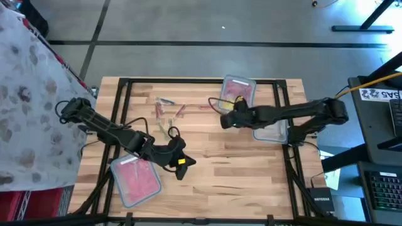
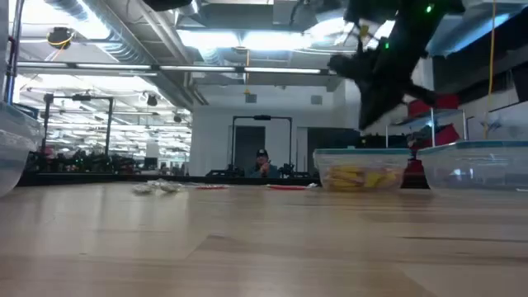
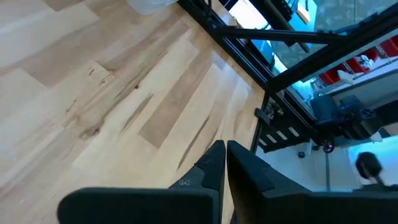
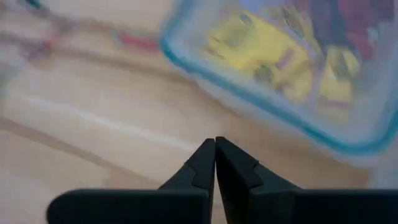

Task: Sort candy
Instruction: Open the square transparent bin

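Observation:
Loose candy point(image 1: 168, 108) lies scattered on the far middle of the wooden table, with a few more pieces point(image 1: 164, 130) nearer the left arm; the low view shows some of it point(image 2: 157, 187). A clear container point(image 1: 239, 90) at the far side holds yellow and pink candy point(image 4: 267, 50). Another container point(image 1: 135, 180) near the left front holds pink-red candy. My right gripper point(image 1: 223, 120) point(image 4: 215, 142) hovers shut just in front of the far container, raised above the table point(image 2: 369, 115). My left gripper point(image 1: 183, 168) point(image 3: 225, 147) is shut above bare wood right of the pink container. Neither holds anything visible.
A third clear container point(image 1: 270, 132) sits under my right arm, seen at the right in the low view point(image 2: 478, 165). A black frame point(image 1: 188, 80) borders the table. Bare wood lies across the table's near middle and right point(image 1: 245, 182).

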You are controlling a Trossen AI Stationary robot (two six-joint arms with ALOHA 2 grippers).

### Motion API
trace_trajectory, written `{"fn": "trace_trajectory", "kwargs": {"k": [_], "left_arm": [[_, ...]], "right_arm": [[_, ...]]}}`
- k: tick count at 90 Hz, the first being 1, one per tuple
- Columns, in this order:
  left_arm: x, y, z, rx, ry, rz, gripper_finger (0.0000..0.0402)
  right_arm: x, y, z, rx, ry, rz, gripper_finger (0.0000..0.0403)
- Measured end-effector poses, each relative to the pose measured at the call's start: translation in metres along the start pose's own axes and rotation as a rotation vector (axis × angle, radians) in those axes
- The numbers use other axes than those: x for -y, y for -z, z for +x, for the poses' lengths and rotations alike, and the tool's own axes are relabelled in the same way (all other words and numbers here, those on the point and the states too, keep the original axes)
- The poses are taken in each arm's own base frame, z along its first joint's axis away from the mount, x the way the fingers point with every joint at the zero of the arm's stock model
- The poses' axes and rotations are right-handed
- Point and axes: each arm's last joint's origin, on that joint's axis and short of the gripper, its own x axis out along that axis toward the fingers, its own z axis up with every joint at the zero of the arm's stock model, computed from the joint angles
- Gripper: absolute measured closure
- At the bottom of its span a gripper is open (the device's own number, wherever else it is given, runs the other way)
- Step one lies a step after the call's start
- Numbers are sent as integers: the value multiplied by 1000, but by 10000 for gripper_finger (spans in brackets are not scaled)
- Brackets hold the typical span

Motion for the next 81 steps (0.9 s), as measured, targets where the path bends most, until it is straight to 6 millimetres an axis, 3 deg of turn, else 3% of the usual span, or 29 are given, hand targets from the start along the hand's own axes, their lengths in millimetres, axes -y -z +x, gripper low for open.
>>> {"fn": "trace_trajectory", "kwargs": {"k": [17,38,67,81], "left_arm": [[0,0,0,1,2,1,401],[0,0,0,3,4,-43,401],[0,0,0,0,0,-23,401],[0,0,0,0,0,-20,401]], "right_arm": [[-4,6,-42,59,-183,-17,403],[7,23,-86,53,-295,72,403],[16,27,-91,25,-258,87,403],[52,35,-88,-132,57,44,403]]}}
